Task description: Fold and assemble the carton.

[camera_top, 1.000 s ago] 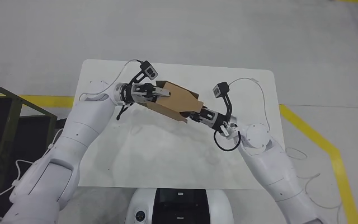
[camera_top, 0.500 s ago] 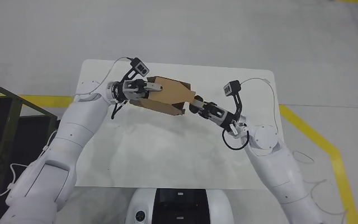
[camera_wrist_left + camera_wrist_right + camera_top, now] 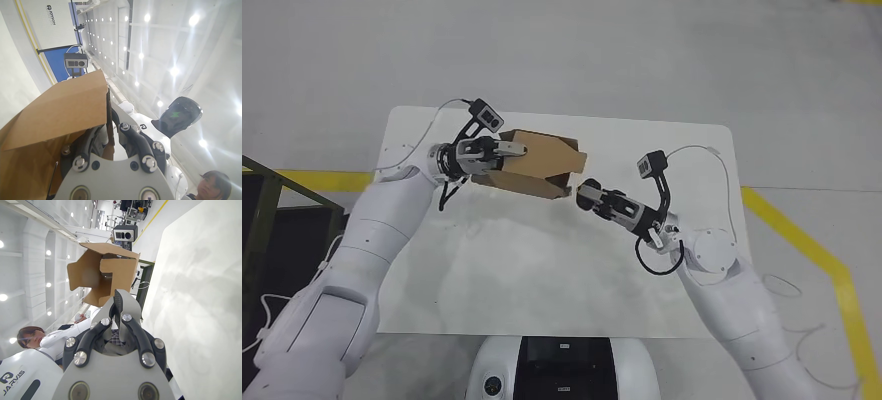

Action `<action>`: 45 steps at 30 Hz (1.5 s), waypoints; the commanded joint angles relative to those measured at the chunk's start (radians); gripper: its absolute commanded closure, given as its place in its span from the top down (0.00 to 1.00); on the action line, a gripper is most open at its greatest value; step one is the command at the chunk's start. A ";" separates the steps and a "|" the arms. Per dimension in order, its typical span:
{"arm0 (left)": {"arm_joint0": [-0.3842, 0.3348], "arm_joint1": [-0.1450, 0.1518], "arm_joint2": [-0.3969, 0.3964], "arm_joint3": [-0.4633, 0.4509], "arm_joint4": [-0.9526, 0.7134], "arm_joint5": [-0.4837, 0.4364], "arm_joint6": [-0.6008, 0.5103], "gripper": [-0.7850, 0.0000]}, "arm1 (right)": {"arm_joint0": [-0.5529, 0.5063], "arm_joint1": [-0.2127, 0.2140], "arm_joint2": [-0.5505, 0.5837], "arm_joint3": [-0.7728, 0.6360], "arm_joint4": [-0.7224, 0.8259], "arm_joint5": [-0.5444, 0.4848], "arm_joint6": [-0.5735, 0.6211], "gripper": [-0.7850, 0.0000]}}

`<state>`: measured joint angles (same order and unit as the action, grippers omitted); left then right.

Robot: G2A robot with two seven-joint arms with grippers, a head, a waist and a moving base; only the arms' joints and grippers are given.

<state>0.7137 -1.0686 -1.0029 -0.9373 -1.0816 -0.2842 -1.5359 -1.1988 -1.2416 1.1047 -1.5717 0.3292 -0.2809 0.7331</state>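
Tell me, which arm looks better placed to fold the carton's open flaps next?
Right, probably. The left end effector is clamped on the carton, while the right end effector is empty, shut, and points at its loose flaps.

1. The carton (image 3: 542, 165) is plain brown corrugated cardboard, partly opened into a box shape.
2. It hangs tilted above the far middle of the table (image 3: 542, 280), with one wall edge pinched in the left gripper (image 3: 512, 152).
3. Its end flaps (image 3: 85, 275) are partly folded inward and not closed.
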 commanded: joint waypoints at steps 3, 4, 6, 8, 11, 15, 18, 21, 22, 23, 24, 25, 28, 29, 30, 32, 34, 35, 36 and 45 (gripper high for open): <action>0.002 -0.009 0.020 -0.016 0.010 0.006 0.000 0.00 | 0.015 -0.005 -0.015 0.000 0.002 0.000 -0.012 0.00; 0.002 -0.010 0.026 -0.018 0.013 0.008 0.000 0.00 | 0.019 -0.006 -0.019 0.000 0.002 0.000 -0.014 0.00; 0.001 -0.013 0.033 -0.017 0.016 0.010 0.000 0.00 | 0.028 -0.008 -0.025 0.002 0.001 0.000 -0.017 0.00; 0.000 -0.017 0.039 -0.014 0.015 0.008 0.000 0.00 | 0.035 -0.010 -0.031 0.007 -0.001 0.000 -0.017 0.00; -0.003 -0.021 0.046 -0.007 0.016 0.007 0.000 0.00 | 0.043 -0.012 -0.039 0.012 -0.003 0.000 -0.015 0.00; -0.009 -0.025 0.052 -0.005 0.015 0.010 0.000 0.00 | 0.051 -0.013 -0.046 0.020 -0.006 0.005 -0.012 0.00; -0.015 -0.028 0.061 -0.008 0.023 0.015 0.000 0.00 | 0.058 -0.015 -0.053 0.025 -0.008 0.009 -0.010 0.00; -0.019 -0.029 0.065 -0.006 0.021 0.015 0.000 0.00 | 0.063 -0.016 -0.054 0.032 -0.007 0.009 -0.008 0.00; -0.021 -0.029 0.065 -0.004 0.021 0.015 0.000 0.00 | 0.064 -0.016 -0.053 0.035 -0.005 0.009 -0.009 0.00; -0.022 -0.029 0.066 -0.004 0.021 0.016 0.000 0.00 | 0.065 -0.016 -0.052 0.038 -0.005 0.009 -0.008 0.00; -0.023 -0.029 0.067 -0.002 0.022 0.017 0.000 0.00 | 0.065 -0.016 -0.052 0.040 -0.005 0.011 -0.005 0.00; -0.025 -0.029 0.068 -0.002 0.023 0.018 0.000 0.00 | 0.066 -0.016 -0.052 0.042 -0.005 0.013 -0.002 0.00; -0.029 -0.027 0.075 -0.005 0.034 0.029 0.000 0.00 | 0.068 -0.016 -0.049 0.045 -0.004 0.016 0.003 0.00; -0.031 -0.026 0.078 -0.008 0.039 0.032 0.000 0.00 | 0.070 -0.016 -0.047 0.045 -0.004 0.015 0.001 0.00; -0.032 -0.025 0.082 -0.011 0.044 0.036 0.000 0.00 | 0.071 -0.016 -0.045 0.045 -0.001 0.014 -0.002 0.00; -0.034 -0.023 0.087 -0.013 0.046 0.040 0.000 0.00 | 0.072 -0.016 -0.041 0.043 0.002 0.009 -0.008 0.00; -0.035 -0.022 0.090 -0.014 0.044 0.040 0.000 0.00 | 0.074 -0.016 -0.038 0.043 0.000 0.009 -0.008 0.00; -0.036 -0.021 0.091 -0.014 0.043 0.041 0.000 0.00 | 0.074 -0.016 -0.037 0.042 -0.002 0.010 -0.008 0.00; -0.036 -0.020 0.092 -0.015 0.042 0.040 0.000 0.00 | 0.074 -0.016 -0.037 0.042 -0.006 0.012 -0.007 0.00; -0.038 -0.017 0.114 -0.027 0.027 0.038 0.000 0.00 | 0.073 -0.021 -0.067 0.036 -0.025 0.020 -0.006 0.00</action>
<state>0.6764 -1.0853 -0.8921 -0.9626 -1.0513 -0.2455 -1.5359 -1.1263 -1.2618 1.0410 -1.5351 0.3073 -0.2612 0.7270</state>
